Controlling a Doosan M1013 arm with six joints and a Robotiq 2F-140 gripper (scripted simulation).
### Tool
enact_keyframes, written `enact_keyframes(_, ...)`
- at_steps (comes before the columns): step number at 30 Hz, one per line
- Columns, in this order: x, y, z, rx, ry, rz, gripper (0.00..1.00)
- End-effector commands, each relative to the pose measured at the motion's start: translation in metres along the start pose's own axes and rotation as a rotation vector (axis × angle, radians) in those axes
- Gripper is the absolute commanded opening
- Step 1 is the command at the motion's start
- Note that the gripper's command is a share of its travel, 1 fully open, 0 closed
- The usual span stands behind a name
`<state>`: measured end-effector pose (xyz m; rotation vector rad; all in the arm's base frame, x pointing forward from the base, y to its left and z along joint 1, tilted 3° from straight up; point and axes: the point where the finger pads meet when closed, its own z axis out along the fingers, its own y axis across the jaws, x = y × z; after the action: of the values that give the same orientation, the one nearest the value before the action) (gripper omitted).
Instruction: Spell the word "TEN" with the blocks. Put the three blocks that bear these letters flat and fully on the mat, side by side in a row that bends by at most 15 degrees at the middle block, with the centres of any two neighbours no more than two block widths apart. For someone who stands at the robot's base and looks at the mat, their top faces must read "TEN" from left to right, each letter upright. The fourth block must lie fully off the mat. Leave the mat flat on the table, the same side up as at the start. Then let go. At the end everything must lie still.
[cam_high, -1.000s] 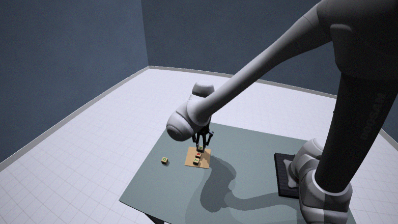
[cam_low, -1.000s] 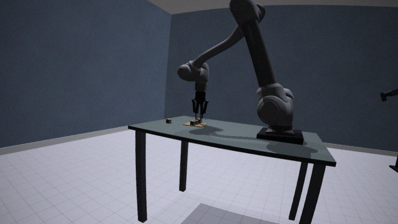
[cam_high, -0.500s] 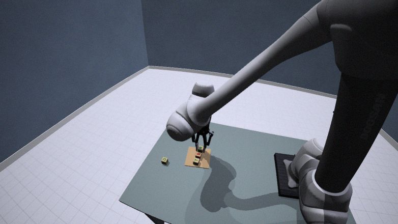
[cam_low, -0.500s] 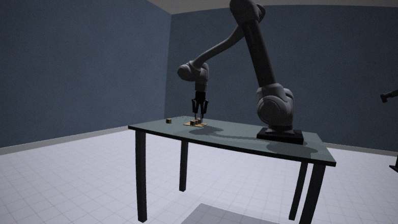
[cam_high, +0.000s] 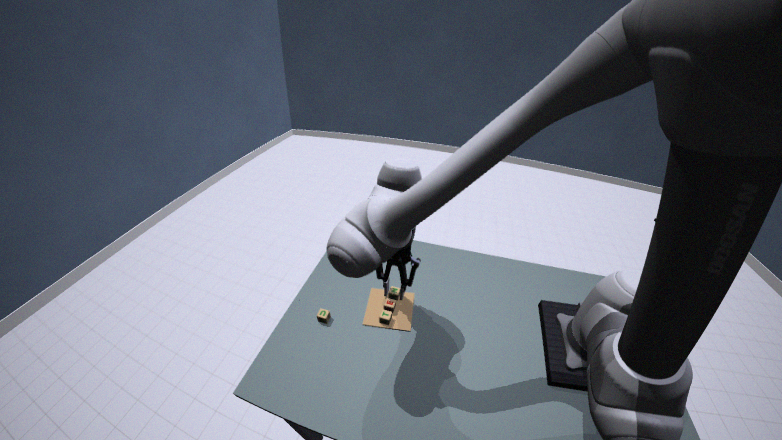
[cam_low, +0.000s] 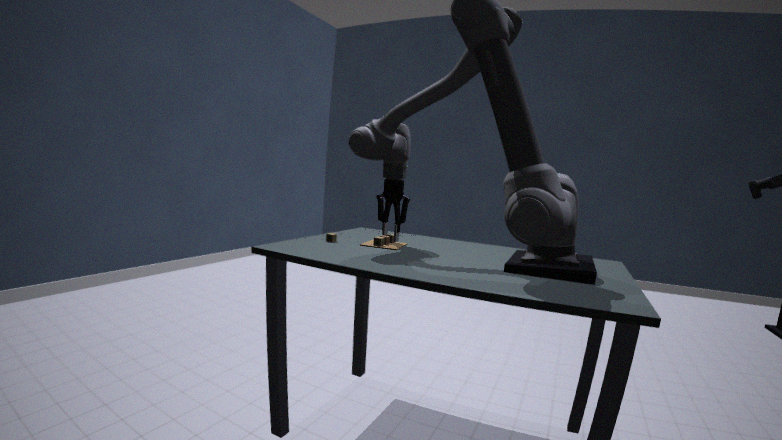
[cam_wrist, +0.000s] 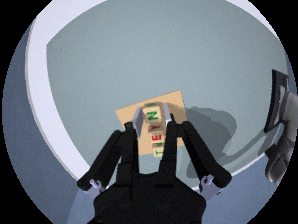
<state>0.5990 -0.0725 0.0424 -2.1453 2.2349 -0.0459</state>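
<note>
Three small wooden letter cubes, T (cam_high: 386, 315), E (cam_high: 389, 303) and N (cam_high: 393, 292), lay in a row on the tan square mat (cam_high: 372, 317). A fourth wooden cube (cam_high: 323, 314) sat well apart on the grey-green worktop (cam_high: 492, 306).

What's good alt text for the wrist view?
Seen from above, the claw straddles the N block, its fingers open and holding nothing. The T, E and N blocks form a row on a tan mat on the grey-green table.

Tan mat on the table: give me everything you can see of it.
The thin tan rectangular mat looks like card or cork and lies flat on the grey-green table top, towards the end far from the arm's base. Three small wooden letter blocks stand on it in a close row, reading T, E, N. The black two-finger gripper hangs over the N end, fingers parted. A fourth block lies off it.
</note>
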Motion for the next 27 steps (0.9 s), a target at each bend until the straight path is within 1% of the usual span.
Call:
enact_keyframes(1,-0.002,0.001,0.0,0.002,-0.002,0.004,0.28)
enact_keyframes(6,-0.002,0.001,-0.015,0.002,-0.002,0.004,0.28)
enact_keyframes(11,-0.002,0.001,-0.04,0.002,-0.002,0.004,0.28)
enact_keyframes(13,-0.002,0.001,-0.04,0.002,-0.002,0.004,0.28)
enact_keyframes(18,-0.002,0.001,-0.067,0.002,-0.002,0.004,0.28)
enact_keyframes(21,-0.002,0.001,-0.079,0.002,-0.002,0.004,0.28)
enact_keyframes(24,-0.002,0.001,-0.085,0.002,-0.002,0.004,0.28)
enact_keyframes(27,-0.002,0.001,-0.087,0.002,-0.002,0.004,0.28)
